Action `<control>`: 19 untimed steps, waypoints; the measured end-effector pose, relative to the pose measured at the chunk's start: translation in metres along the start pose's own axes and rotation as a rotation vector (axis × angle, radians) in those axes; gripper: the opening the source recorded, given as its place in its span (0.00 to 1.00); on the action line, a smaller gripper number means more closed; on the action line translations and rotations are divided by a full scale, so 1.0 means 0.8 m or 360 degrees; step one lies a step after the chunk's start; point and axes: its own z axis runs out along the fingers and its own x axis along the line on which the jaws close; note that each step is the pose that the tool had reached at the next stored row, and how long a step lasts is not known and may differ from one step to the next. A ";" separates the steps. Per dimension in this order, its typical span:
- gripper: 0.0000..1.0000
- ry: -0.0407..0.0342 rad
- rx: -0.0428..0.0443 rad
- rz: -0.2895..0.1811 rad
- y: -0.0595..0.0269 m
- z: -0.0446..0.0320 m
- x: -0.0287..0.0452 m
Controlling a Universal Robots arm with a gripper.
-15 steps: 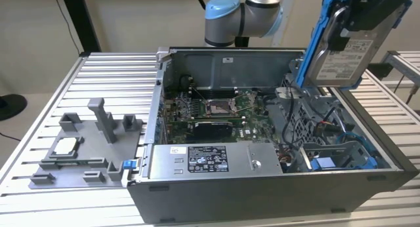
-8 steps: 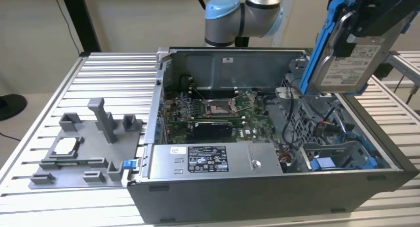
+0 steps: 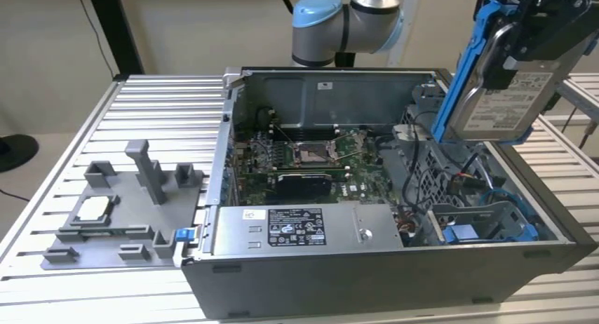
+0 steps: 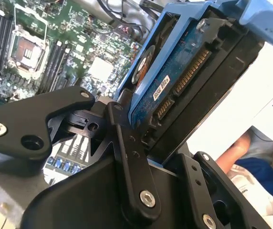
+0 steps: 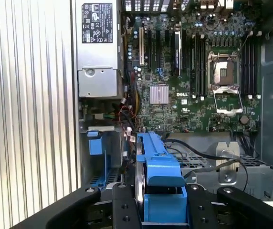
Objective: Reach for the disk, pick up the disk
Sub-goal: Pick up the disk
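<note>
The table (image 3: 140, 99), ribbed grey metal, fills the exterior view from the left edge across to the right, and on it sits the open case (image 3: 374, 282), taking the centre and right of the frame. Inside the case, toward the upper middle, lies the green board (image 3: 309, 159) with its bare socket; the first wrist view has the board (image 5: 194, 86) across its upper right. Along the case's near wall, lower centre of the exterior view, rests the silver box (image 3: 299, 229) with a black label, and it appears again at the top of the first wrist view (image 5: 97, 52). In the lower right corner of the case there's an open bay (image 3: 482, 222) with blue plastic parts. At lower left of the exterior view a grey fixture (image 3: 122, 212) lies on the table, a small square chip (image 3: 92, 208) set in it.

Up at top centre the arm (image 3: 346, 22) shows its blue-capped joint. At the upper right of that frame, the gripper (image 3: 529, 40) is clamped on the disk (image 3: 501, 103), which hangs tilted in the air above the right side of the case, clear of it, white label facing out, blue bracket round its edge. In the second wrist view the disk (image 4: 174, 90) shows its blue circuit side between the black fingers (image 4: 129, 157). In the first wrist view the bracket's blue edge (image 5: 162, 191) sits at bottom centre between the fingers (image 5: 122, 207)
</note>
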 end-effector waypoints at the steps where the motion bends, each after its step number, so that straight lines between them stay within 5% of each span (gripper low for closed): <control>1: 0.00 0.0000 0.0000 0.0000 0.000 0.0000 0.0019; 19: 0.00 0.0000 0.0000 0.0000 -0.002 -0.0001 0.0409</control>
